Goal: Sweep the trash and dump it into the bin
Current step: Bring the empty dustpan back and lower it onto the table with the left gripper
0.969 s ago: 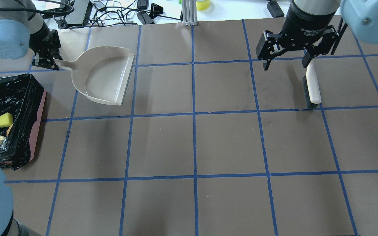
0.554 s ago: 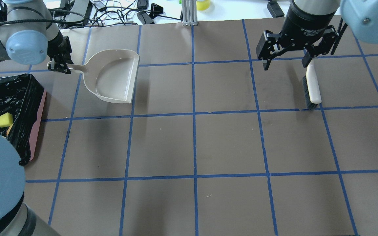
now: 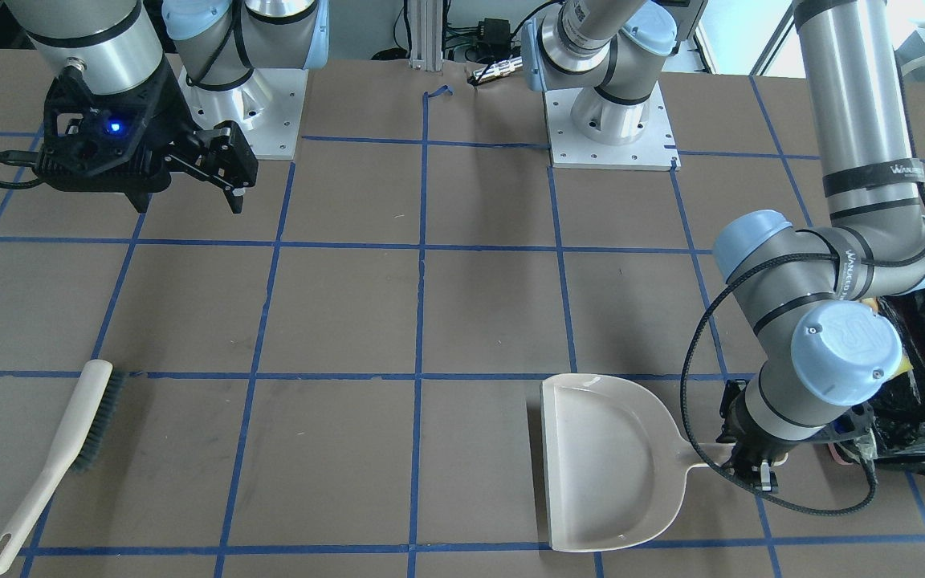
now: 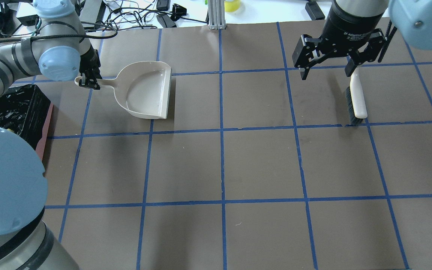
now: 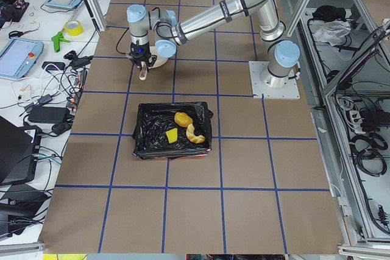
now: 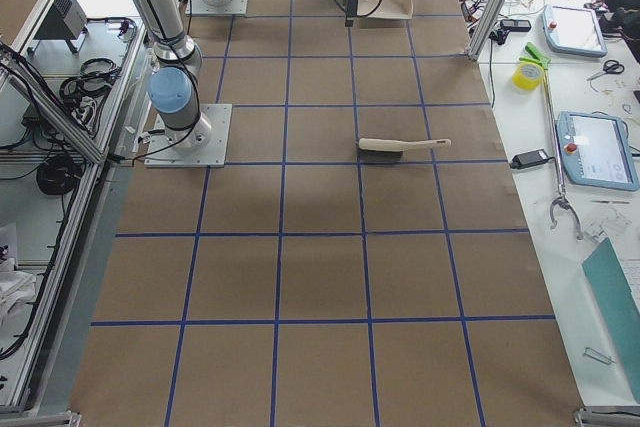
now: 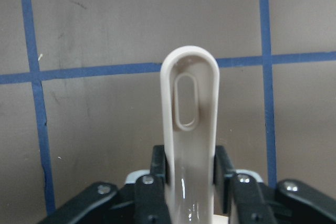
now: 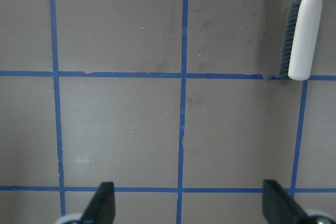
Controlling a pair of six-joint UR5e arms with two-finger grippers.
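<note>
My left gripper (image 4: 88, 79) is shut on the handle (image 7: 189, 124) of the beige dustpan (image 4: 146, 92), which looks empty and is held right of the bin. The bin (image 4: 45, 129), pink-sided with a black bag, sits at the table's left edge, partly hidden by my left arm. In the exterior left view the bin (image 5: 146, 144) holds the golden-brown piece (image 5: 183, 119), the cream crescent (image 5: 195, 133) and the yellow wedge (image 5: 172, 135). My right gripper (image 4: 327, 71) is open and empty, above the table beside the brush (image 4: 356, 99).
The brush (image 3: 61, 457) lies flat on the brown, blue-taped table, bristles sideways; it also shows in the right wrist view (image 8: 304, 30). Cables and gear lie beyond the far table edge (image 4: 133, 15). The arm bases (image 3: 607, 120) stand at the robot's side.
My left gripper has carried the dustpan to the right, away from the bin. My left arm now covers most of the bin from overhead. The right arm and brush have not moved.
</note>
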